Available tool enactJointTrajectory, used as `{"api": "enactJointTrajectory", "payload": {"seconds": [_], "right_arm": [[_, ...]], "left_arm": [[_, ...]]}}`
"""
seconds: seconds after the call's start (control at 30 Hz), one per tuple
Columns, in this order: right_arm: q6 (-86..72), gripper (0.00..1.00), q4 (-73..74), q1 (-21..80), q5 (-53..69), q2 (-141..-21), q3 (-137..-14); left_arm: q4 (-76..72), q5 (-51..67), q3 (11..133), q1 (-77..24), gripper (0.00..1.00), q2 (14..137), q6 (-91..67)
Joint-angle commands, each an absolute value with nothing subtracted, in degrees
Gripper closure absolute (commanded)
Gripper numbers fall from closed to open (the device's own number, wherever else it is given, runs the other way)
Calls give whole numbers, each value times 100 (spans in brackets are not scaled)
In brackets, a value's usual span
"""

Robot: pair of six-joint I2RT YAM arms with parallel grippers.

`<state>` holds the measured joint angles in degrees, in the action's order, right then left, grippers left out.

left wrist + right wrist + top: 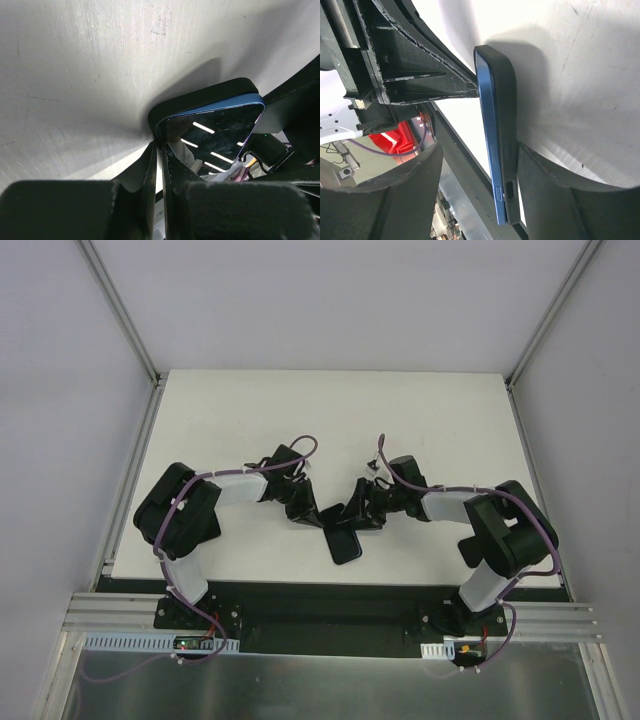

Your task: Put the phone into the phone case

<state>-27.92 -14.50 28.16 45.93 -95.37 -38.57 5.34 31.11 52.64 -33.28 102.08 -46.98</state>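
The phone [215, 130], glossy black screen with a blue rim, lies against the black phone case [200, 100] near the middle of the table's near edge. In the right wrist view the phone's blue edge [491, 135] sits against the case [506, 100], close at one end and standing slightly proud at the other. My left gripper [161, 147] is shut, its tips touching the phone's corner [318, 523]. My right gripper [480, 155] is open around the pair [362, 518]; one finger [545, 195] rests against the case's back, the other stands apart.
The white table [250, 420] has metal frame rails [125, 490] along its sides and a black base strip [330, 605] at the near edge. The left gripper's finger [430, 82] points at the phone in the right wrist view.
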Motion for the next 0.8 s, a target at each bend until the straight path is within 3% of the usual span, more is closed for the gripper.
{"api": "enactJointTrajectory", "payload": {"seconds": [0.0, 0.47, 0.53, 0.67, 0.77], "right_arm": [[-2900, 41, -1977, 2830, 4922, -9510, -3850], [-2918, 87, -2021, 2830, 4931, -9633, -3823], [-2927, 87, -2013, 2830, 4957, -9685, -3841], [-2927, 70, -2013, 2830, 4939, -9765, -3876], [-2936, 64, -2004, 2830, 4957, -9835, -3920]], "left_arm": [[492, 3103, 5124, -3437, 96, 10204, -4702], [466, 3076, 5054, -3437, 96, 10160, -4711], [466, 3094, 5045, -3437, 96, 10151, -4711], [466, 3129, 5080, -3437, 95, 10178, -4711], [466, 3138, 5115, -3437, 95, 10186, -4702]]}}
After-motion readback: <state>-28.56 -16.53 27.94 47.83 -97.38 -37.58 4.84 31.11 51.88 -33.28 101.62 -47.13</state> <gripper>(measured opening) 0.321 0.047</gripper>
